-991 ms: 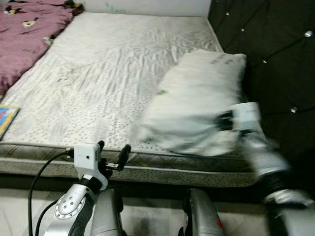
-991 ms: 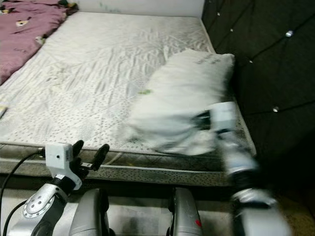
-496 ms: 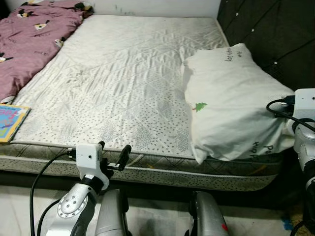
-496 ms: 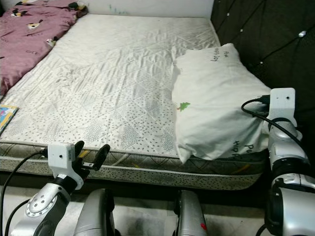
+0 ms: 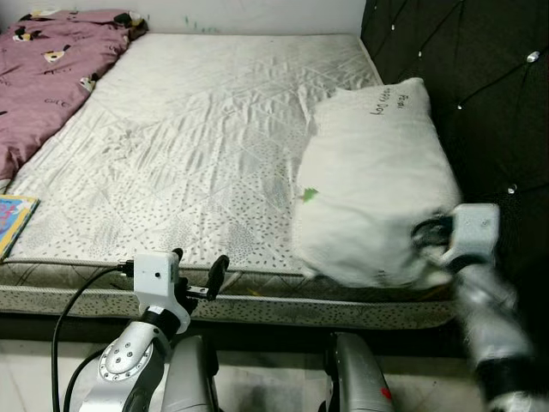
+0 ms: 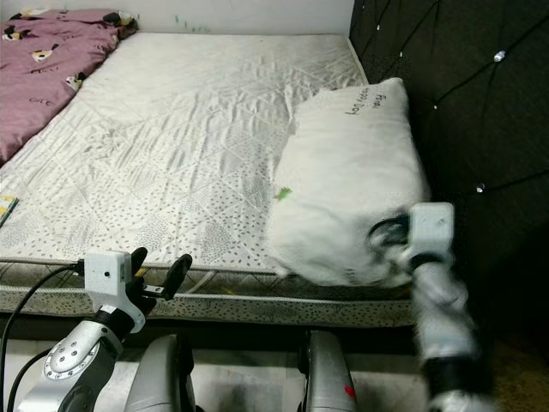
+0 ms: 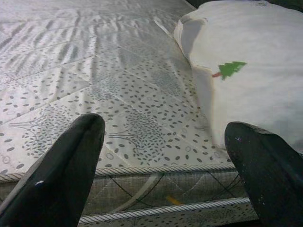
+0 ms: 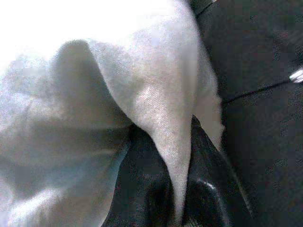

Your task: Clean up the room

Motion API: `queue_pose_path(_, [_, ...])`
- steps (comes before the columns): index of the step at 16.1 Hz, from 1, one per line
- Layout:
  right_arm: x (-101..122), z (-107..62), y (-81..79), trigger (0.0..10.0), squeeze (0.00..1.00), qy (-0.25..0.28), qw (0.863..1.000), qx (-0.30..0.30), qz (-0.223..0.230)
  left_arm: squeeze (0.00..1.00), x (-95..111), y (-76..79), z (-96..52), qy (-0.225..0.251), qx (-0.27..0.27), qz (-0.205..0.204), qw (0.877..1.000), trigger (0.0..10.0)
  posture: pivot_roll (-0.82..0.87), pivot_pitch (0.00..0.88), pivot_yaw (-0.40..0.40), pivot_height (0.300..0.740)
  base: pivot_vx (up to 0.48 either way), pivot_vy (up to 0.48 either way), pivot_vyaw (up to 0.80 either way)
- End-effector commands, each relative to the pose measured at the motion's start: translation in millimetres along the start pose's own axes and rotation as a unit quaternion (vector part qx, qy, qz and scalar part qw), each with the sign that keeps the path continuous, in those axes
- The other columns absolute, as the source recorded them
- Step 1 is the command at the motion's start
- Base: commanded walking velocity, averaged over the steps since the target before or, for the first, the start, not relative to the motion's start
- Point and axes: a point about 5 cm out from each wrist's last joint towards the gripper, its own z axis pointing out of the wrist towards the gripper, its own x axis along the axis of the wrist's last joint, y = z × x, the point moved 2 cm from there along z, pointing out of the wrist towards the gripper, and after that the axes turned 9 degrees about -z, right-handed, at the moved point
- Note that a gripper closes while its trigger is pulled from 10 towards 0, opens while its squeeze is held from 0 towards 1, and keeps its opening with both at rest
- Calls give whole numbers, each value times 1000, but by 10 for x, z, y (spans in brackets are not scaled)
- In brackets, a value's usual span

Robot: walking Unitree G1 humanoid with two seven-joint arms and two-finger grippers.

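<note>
A white pillow (image 5: 377,180) with a small green tree print lies on the right side of the bare mattress (image 5: 197,146), against the black headboard. My right gripper (image 8: 177,189) is shut on the pillow's near corner, with the fabric pinched between its black fingers. In the eye views that arm is blurred, and its white wrist block (image 5: 476,227) sits at the pillow's near right end. My left gripper (image 5: 199,270) is open and holds nothing. It hovers just before the mattress's front edge, left of the pillow.
A purple blanket (image 5: 43,77) covers the far left of the bed. A colourful book (image 5: 10,219) lies at the left front corner. The tufted black headboard (image 5: 480,103) runs along the right. My own legs (image 5: 352,378) stand close to the bed's front.
My right arm has swung inward with the pillow's corner in its grip, and the pillow's near end is now bunched and still at the front edge. The left arm has stayed put.
</note>
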Motion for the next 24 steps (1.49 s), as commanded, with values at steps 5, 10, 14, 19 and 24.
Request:
queue_pose_path(5, [301, 145, -332, 0, 0, 20, 998, 66, 8, 0, -15, -15, 28, -8, -1, 8, 1000, 10000, 39, 36, 21, 556, 0, 0, 0])
queue_pose_path(10, [761, 579, -187, 0, 0, 34, 994, 102, -28, 0, 0, -34, 28, -2, 11, 8, 1000, 10000, 56, 33, 4, 556, 0, 0, 0])
queue_pose_path(14, [989, 697, 433, 0, 0, 28, 996, -10, -84, 0, -10, -43, 4, -1, 18, 7, 1000, 10000, 58, 38, -2, 556, 0, 0, 0])
queue_pose_path(19, [1056, 688, 740, 0, 0, 26, 994, -40, -96, 0, -4, -41, 25, -4, 14, 9, 1000, 10000, 56, 43, 10, 556, 0, 0, 0])
queue_pose_path(24, [829, 699, 424, 10000, 0, -4, 992, 16, -125, 0, -4, -42, 23, -6, 14, 16, 1000, 10000, 66, 41, 9, 556, 0, 0, 0])
